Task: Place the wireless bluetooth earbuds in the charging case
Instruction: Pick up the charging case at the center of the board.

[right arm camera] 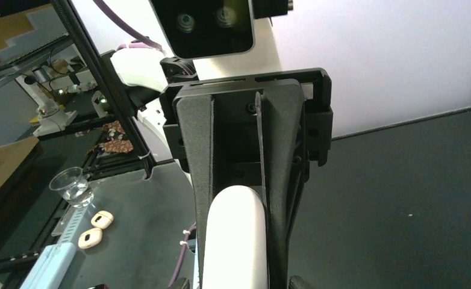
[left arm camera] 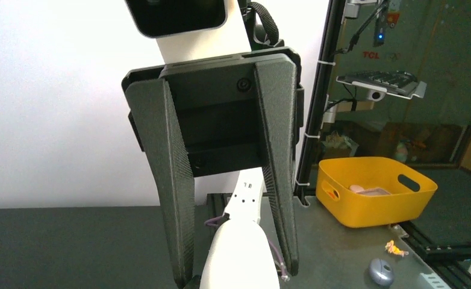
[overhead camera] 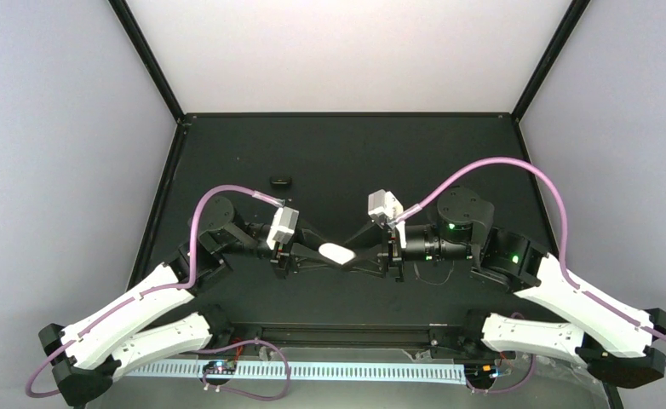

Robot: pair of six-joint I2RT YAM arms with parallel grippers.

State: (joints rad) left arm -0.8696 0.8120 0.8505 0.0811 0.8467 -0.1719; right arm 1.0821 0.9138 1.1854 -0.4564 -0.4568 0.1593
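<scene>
The charging case [overhead camera: 336, 253] is mid-table, on the arm-base side of the small black oval [overhead camera: 280, 181] and a little to its right. By the look of it, it's held up off the table [overhead camera: 330, 153]. Your left hand [overhead camera: 319, 255] is open wide around one end of it. Your right hand [overhead camera: 362, 258] faces it from the other end, fingers [left arm camera: 174, 198] part-spread either side of the case. Can't tell if they touch it.

Handling, judged: light, rigid, smooth glossy shell, so it'll likely slip or twist between flat pads. Take it across the broad faces of the body, clear of the lid seam, and squeeze gently. The lid looks shut, but the hinge side isn't readable.

No earbuds show in any view, so you can't say where they are. The case's near end is cut off at the bottom of both wrist views. From above, the fingertips blur into the dark table.
</scene>
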